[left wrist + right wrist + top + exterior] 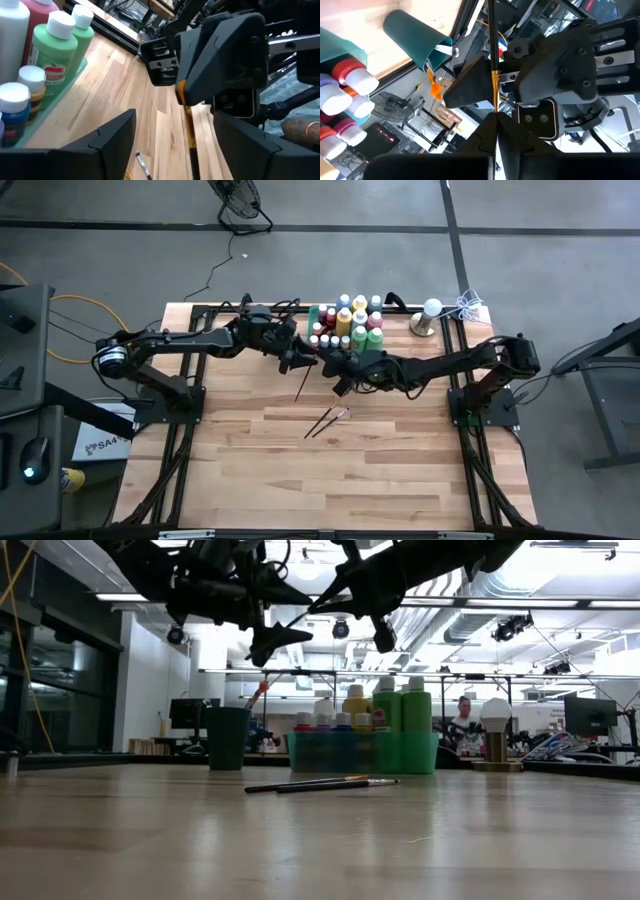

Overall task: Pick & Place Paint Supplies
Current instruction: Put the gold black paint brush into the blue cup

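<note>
My right gripper (325, 363) is shut on a thin dark paintbrush (303, 383) high above the table, just in front of the green tray (420, 753) of paint bottles (348, 323). The open left gripper (175, 150) faces it, and the brush's handle (191, 135) runs between its fingers without touching them. Two more brushes (327, 422) lie flat on the wood nearer the front. The dark cup (227, 737), with brushes standing in it (415, 37), is left of the tray. My right gripper pinches the brush between its two fingers close to the gold ferrule (495, 102). The long dark handle (490, 30) sticks out beyond the fingertips toward the left gripper. The brush is lifted clear of the table.
A white-topped brass object (430, 315) and a white cord (468, 307) sit at the far right corner. Bare wood (330, 480) stretches across the near half of the table. A person (463, 720) sits in the room beyond.
</note>
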You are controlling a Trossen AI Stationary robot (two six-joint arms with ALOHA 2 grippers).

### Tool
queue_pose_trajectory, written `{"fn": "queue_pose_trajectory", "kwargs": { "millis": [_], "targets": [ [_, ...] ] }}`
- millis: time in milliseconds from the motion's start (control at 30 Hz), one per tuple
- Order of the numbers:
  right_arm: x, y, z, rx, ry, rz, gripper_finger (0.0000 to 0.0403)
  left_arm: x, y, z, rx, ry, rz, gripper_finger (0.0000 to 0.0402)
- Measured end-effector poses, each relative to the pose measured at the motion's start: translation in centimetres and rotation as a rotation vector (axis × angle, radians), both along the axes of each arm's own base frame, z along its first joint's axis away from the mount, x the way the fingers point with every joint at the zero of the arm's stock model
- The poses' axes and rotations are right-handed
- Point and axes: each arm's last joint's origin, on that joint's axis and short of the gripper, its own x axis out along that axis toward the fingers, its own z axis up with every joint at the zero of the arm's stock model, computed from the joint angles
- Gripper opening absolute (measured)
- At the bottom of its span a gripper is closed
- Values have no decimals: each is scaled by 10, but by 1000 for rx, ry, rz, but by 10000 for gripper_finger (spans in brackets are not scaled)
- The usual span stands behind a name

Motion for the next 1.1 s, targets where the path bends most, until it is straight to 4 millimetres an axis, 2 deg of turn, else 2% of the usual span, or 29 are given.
{"fn": "queue_pose_trajectory", "kwargs": {
  "millis": [200,600,933,1100],
  "targets": [
    [0,-1,1,12,-17,-7,3,0,-1,0,-12,2,-26,202],
    [0,-2,1,25,-20,1,3,-1,-2,-1,8,0,-65,17],
    [1,-1,1,127,-65,29,6,-1,-2,-2,37,-3,-84,7],
    [1,-1,2,225,-129,-8,53,-1,-2,-1,78,-12,-90,8]
  ]
}}
